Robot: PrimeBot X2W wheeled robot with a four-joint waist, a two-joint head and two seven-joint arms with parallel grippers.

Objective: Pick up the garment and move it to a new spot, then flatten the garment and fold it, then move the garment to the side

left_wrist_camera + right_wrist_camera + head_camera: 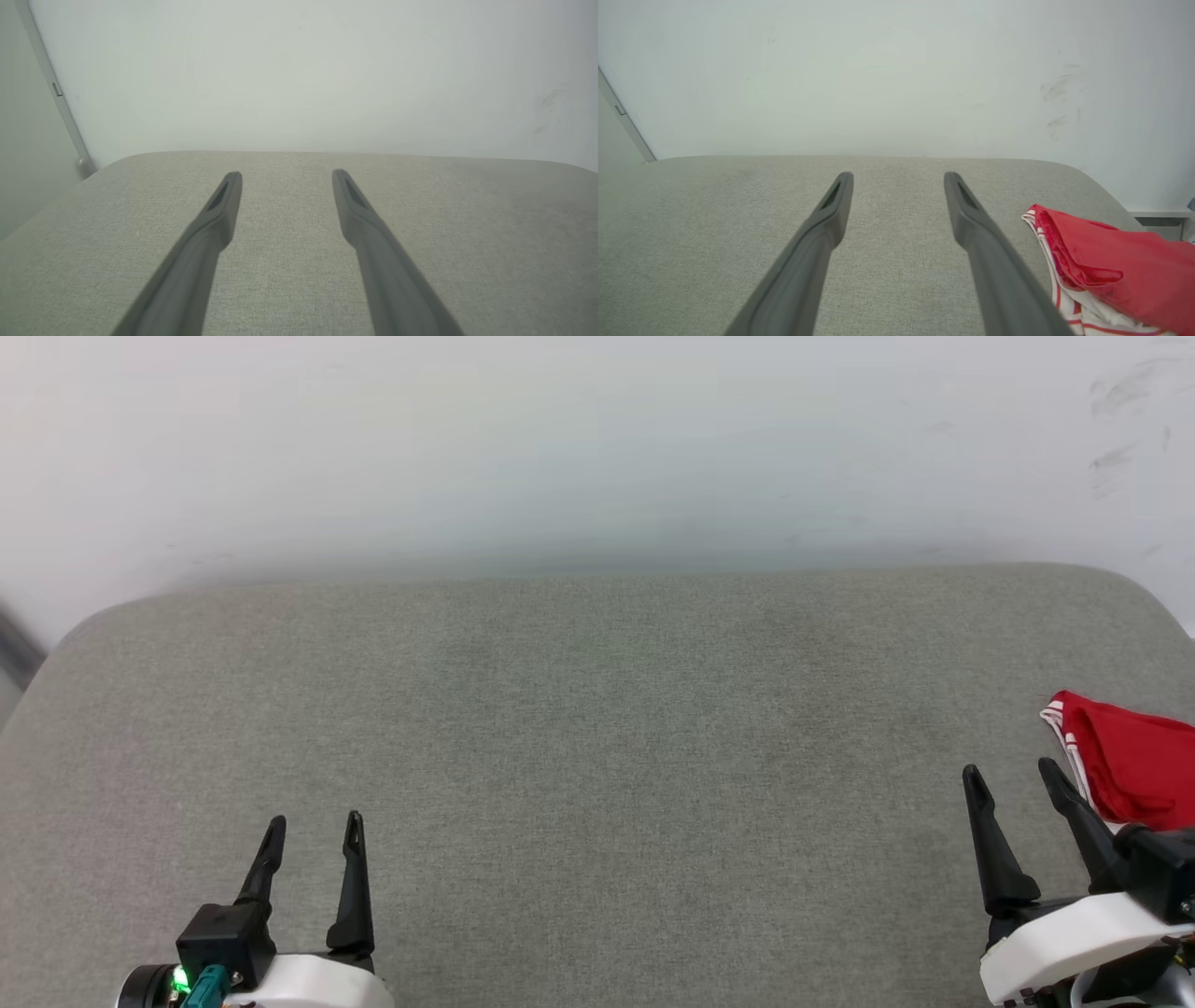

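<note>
From the head view, we are recording the left pincer (315,819) and the right pincer (1010,769) both released and holding nothing above the grey cushion (597,709). The garment (1134,756) is lying bunched just right of the right pincer. In the left wrist view, we are seeing parted fingers (219,219) over the cushion. In the right wrist view, we are noting the garment resting on the cushion, right of that pincer's spread fingers.
</note>
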